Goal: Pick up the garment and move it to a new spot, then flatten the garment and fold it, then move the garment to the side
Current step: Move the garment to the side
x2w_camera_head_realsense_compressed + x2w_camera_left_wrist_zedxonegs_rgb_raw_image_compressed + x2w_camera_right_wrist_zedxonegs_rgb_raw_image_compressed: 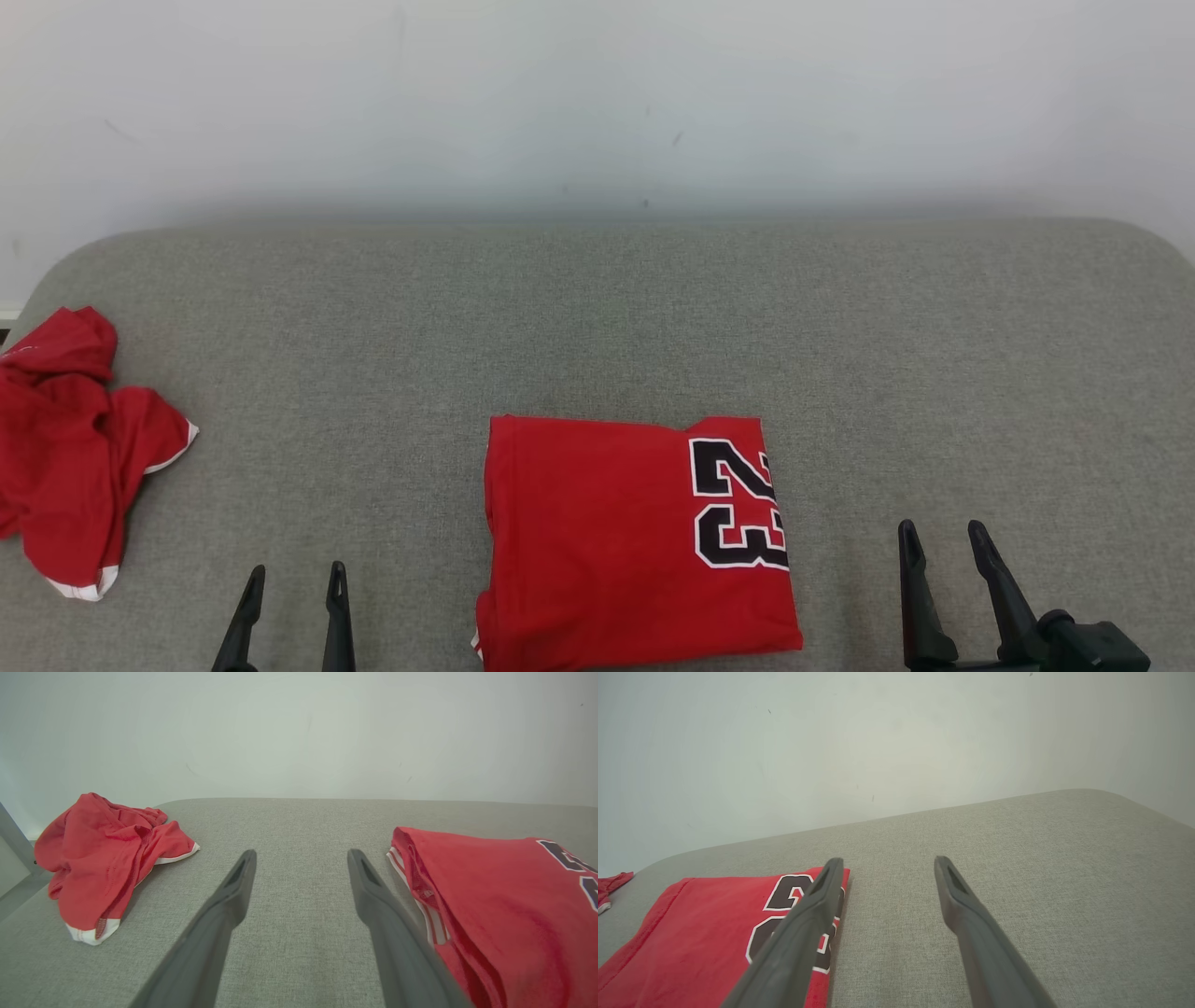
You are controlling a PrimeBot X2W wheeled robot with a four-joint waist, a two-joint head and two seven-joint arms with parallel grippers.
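- The jersey (635, 541) lies folded into a neat rectangle in the middle of the grey pad (597, 317), close to the robot, with the number 23 on its right part. It is between the two grippers and touches neither.
- The left gripper (297, 571) and the right gripper (940, 530) both have their fingers spread and hold nothing. One is on each side of the jersey.
- In my judgement the folding looks done and only the move to the side is not yet done.
- The left edge of the jersey is a stack of loose layers, as the left wrist view shows. If the fingers catch only the top layer, the fold would open on lifting.
- A lift by one gripper alone, or by two at unequal height, would let the free half hang and spoil the rectangle.
- Dragging the jersey over the rough textile of the pad could bunch and wrinkle the bottom layer.
- A crumpled red cloth (70, 457) lies at the far left of the pad. A move in that direction could put the jersey on it or mix the two.
- The near edge of the jersey runs out of the head view, so I cannot tell how close the pad's border is. A pull toward the robot may drop the jersey.
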